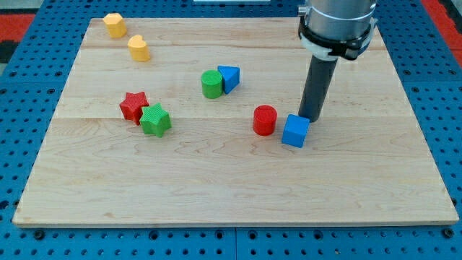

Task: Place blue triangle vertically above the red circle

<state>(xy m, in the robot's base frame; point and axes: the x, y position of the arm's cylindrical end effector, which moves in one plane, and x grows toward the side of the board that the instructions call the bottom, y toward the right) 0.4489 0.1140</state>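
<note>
Beside blue cube (295, 131), my tip (312, 118).

It looks like a robotics lab: under the arm's rod a wooden board (216, 173) lies on a blue perforated bench (447, 108).

Arm enters from the view's top right; only its last segment shows, a grey cylindrical housing with a black band and a pale clamp ring at its lower edge. A straight dark rod (317, 87) hangs from it, close to vertical. My tip (311, 118) is down at the table surface, in the right half of the view. No gripper fitted.
</note>
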